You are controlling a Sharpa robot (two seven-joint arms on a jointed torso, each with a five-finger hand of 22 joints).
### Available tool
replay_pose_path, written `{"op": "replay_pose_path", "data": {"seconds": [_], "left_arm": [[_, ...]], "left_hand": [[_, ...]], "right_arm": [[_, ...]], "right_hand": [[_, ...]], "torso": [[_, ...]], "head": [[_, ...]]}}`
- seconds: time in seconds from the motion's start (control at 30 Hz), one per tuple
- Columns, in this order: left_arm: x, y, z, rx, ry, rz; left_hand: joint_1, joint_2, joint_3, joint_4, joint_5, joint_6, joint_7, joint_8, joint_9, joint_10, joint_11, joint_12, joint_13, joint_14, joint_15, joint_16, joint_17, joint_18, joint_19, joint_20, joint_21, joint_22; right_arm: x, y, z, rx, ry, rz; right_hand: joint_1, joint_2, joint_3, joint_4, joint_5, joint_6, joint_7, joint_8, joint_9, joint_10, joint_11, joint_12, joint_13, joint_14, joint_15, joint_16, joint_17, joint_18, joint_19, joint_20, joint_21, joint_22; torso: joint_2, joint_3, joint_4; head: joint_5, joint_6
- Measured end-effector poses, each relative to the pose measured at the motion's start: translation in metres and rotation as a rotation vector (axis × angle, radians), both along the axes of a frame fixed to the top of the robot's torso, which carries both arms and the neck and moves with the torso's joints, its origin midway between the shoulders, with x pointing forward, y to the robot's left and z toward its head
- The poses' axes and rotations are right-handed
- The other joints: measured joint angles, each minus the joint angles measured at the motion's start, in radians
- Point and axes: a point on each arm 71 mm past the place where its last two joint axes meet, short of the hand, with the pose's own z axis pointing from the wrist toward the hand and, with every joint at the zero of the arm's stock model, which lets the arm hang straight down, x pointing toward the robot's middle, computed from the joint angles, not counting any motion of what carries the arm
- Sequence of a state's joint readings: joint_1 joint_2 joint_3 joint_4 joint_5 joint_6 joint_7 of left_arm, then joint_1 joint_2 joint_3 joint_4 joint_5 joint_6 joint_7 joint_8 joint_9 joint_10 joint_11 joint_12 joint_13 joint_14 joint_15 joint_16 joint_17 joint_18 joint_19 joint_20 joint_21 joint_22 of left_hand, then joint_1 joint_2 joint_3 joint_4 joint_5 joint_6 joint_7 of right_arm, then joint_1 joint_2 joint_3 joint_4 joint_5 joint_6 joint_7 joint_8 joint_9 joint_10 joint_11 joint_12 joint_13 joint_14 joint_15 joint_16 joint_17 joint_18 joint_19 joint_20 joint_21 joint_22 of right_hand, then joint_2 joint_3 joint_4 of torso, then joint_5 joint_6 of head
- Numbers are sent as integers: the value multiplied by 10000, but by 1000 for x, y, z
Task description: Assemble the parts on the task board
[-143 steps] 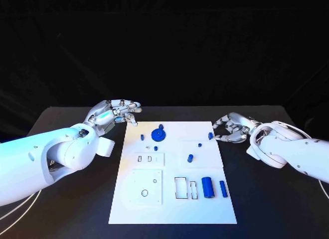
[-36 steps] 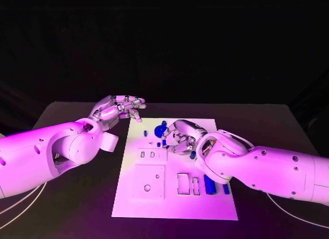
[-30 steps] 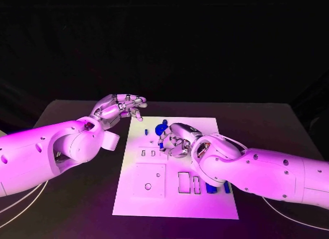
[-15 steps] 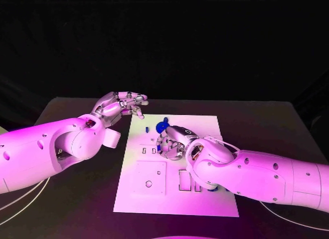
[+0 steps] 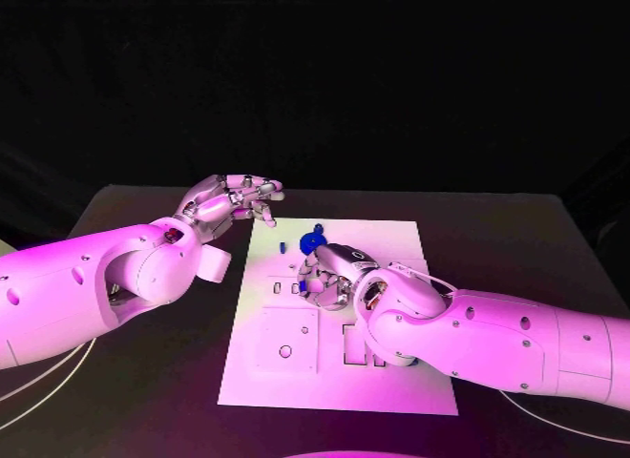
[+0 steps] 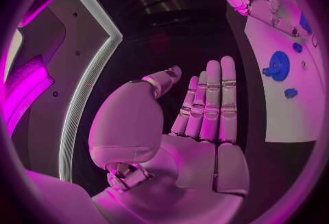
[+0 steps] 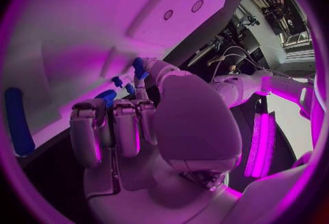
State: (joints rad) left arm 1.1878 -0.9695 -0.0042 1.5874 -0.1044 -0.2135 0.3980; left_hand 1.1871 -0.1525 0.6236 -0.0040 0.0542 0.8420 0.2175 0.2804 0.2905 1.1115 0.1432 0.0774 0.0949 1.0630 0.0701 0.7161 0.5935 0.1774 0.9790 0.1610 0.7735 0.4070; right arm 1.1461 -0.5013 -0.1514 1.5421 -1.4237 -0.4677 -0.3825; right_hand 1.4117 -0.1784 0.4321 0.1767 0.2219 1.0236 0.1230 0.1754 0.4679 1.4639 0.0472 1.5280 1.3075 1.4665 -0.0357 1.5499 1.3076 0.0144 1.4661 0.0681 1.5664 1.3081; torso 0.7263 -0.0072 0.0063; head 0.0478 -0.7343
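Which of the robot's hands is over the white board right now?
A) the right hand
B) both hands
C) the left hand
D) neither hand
A: the right hand is down over the middle of the task board among the blue parts, while the left hand hangs off the board's far left corner.

A black table point(image 5: 150, 215) — bare, dark surface — against a black backdrop point(image 5: 398, 86).

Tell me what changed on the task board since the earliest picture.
The right robot hand came in from the board's right side over the task board, now curled above the small blue parts near the blue disc. The left robot hand stayed raised beside the board's far left corner.
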Motion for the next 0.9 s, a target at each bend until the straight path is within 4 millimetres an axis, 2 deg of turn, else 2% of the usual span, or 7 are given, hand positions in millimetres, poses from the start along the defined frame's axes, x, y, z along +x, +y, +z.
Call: {"op": "replay_pose_path", "data": {"seconds": [0.13,0.23,0.37,0.53,0.57,0.9], "left_arm": [[0,0,0,1,4,-1],[0,0,0,3,7,-1],[0,1,0,7,14,1],[0,1,0,13,23,4],[0,1,0,14,24,5],[0,2,0,25,47,7]], "left_hand": [[0,0,0,0,0,0,0,0,0,0,0,0,0,0,0,0,0,1,0,0,0,-1],[0,0,0,0,0,0,0,0,0,0,0,0,0,0,0,0,0,1,0,0,0,-1],[0,0,0,0,0,0,0,0,0,0,0,0,0,0,0,0,-4,1,0,0,0,-1],[0,0,0,0,0,0,0,0,-1,0,0,0,-1,0,0,0,-8,0,0,0,0,-1],[0,0,0,0,0,0,0,0,-1,0,0,0,-1,0,0,0,-8,1,0,0,0,-2],[0,0,0,0,0,0,0,0,-2,0,0,0,-2,0,0,0,-7,1,0,0,0,-3]], "right_arm": [[0,1,-1,-73,13,17],[1,1,-1,-125,10,11],[2,2,-2,-161,1,3],[2,2,-3,-182,7,-10],[2,2,-3,-191,10,-14],[2,2,-6,-243,40,-53]], "right_hand": [[0,0,-1,-1,0,0,2,-8,0,0,0,0,0,0,0,0,0,1,0,75,0,0],[-115,-115,-1,-1,0,-1,3,28,19,0,0,-64,0,-21,21,0,-1,0,0,75,0,0],[-181,-180,-1,-1,1,-133,88,49,15,0,1,-119,-1,-1,70,0,-1,0,0,75,0,-1],[-210,-209,-1,-1,5,-218,110,-16,-47,0,1,-156,-1,-1,70,0,-2,0,0,82,0,-2],[-247,-219,-1,-1,6,-271,125,-38,-52,0,1,-156,-1,-22,91,0,-2,1,-1,148,0,-2],[-368,-282,-1,-1,-51,-517,229,-170,-105,-5,71,-219,-1,-35,180,0,-2,-1,-1,147,0,-3]], "torso": [[0,-1,0],[0,-2,0],[0,-2,1],[1,-2,1],[1,-3,0],[-3,-5,-11]], "head": [[1,0],[0,-1],[-8,-9],[-13,-16],[-22,-17],[-35,7]]}}
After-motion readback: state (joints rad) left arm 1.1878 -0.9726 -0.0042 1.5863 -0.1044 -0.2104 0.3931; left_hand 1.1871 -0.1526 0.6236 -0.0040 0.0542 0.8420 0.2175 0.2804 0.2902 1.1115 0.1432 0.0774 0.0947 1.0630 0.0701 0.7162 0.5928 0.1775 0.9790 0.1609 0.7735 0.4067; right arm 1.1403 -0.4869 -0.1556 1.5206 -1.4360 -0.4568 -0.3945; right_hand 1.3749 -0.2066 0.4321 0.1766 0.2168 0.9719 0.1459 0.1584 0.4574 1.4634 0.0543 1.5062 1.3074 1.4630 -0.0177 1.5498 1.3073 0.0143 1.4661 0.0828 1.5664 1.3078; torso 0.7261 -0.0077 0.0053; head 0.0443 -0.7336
